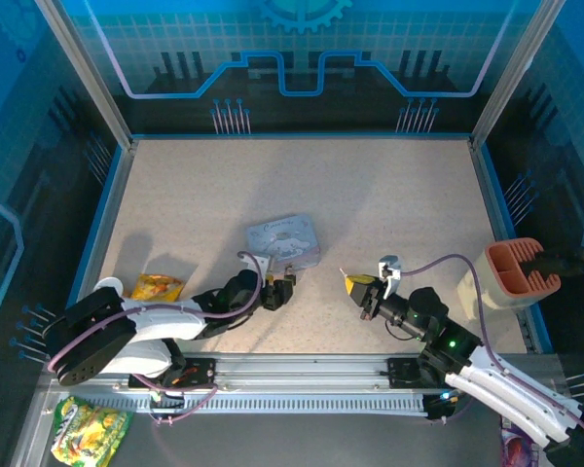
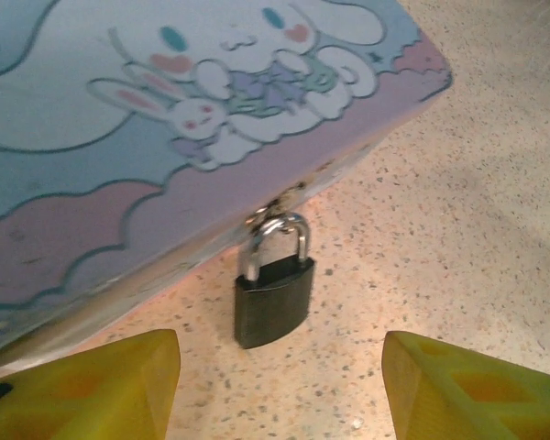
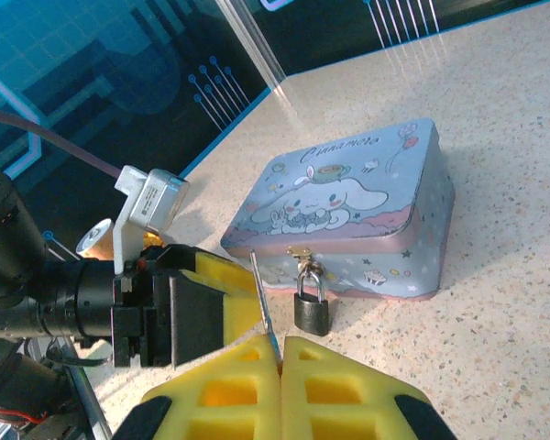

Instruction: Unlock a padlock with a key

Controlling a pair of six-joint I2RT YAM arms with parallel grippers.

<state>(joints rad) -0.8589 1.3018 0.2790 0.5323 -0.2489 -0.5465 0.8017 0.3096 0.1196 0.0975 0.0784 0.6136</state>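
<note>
Left wrist view: one padlock (image 2: pixel 273 298) stands with its dark body on the speckled worktop (image 2: pixel 477 211), its shackle hooked through the clasp of one pale blue cartoon tin (image 2: pixel 165 137). On either side, the left gripper (image 2: pixel 280 376) is spread wide, its two yellow fingers holding nothing. Right wrist view: the right gripper (image 3: pixel 281 357) is pinched tight on one thin key (image 3: pixel 263 302), blade up, beside the padlock.
</note>
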